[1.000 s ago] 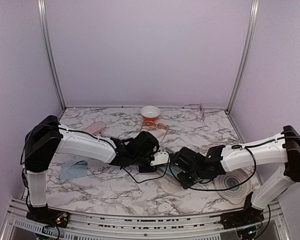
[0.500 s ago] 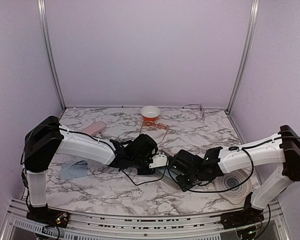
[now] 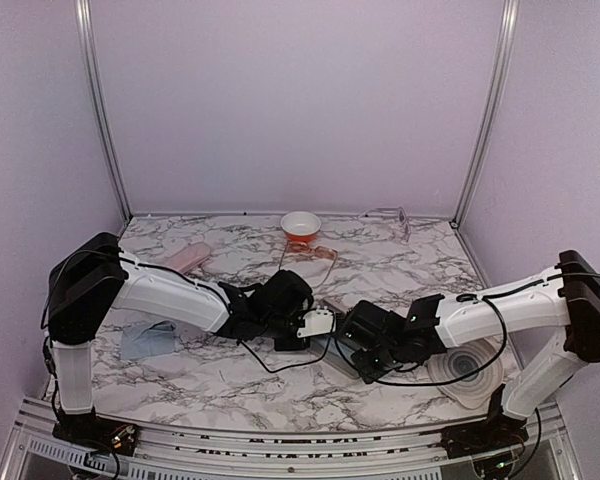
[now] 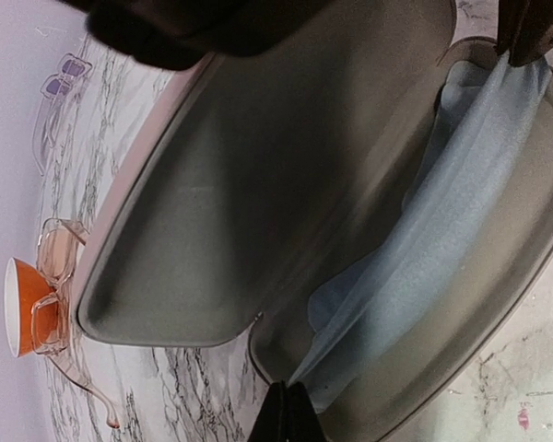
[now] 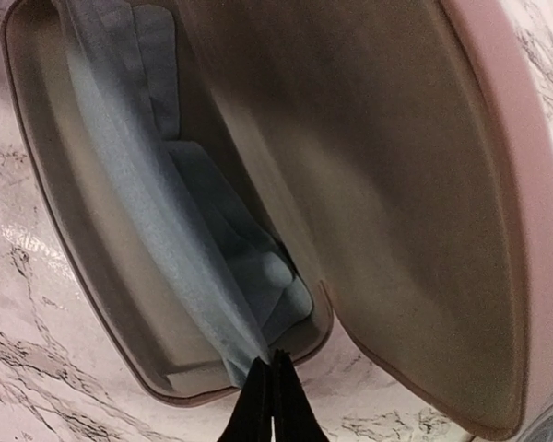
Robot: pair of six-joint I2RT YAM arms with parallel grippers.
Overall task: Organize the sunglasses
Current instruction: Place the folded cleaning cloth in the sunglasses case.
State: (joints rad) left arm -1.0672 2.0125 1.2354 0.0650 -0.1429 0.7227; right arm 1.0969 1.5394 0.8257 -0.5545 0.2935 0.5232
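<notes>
Left gripper (image 4: 284,411): I see its two dark fingers pressed together, clenched on one end of a light blue cleaning cloth (image 4: 442,212).
Right gripper (image 5: 270,396): its fingers are also pinched tight, on the opposite end of the same cloth. In the left wrist view I can see those dark fingertips at the cloth's far end.
Cloth: drawn into a strip between the two grippers. It runs along the tray half of the case, with loose folds lying on the lining.
Case: an oblong pink hard case with grey lining (image 4: 212,184). It lies wide open on the white marble-patterned table (image 3: 210,375), near the middle, under both wrists.
Orange-brown tinted wire-framed sunglasses (image 3: 315,255): on the table behind the open case, just in front of a small orange bowl with a white inside (image 3: 300,224). I cannot tell whether they touch the bowl.
Pale, nearly clear wire-framed sunglasses (image 3: 390,214): at the back edge of the table by the rear wall, right of the bowl and well apart from both grippers.
Second pink oblong case (image 3: 188,257): closed, at the back left of the table.
Second light blue cloth (image 3: 148,338): lying loose at the left side, beside my left arm.
Pale round ridged dish (image 3: 470,372): near the right arm's base.
</notes>
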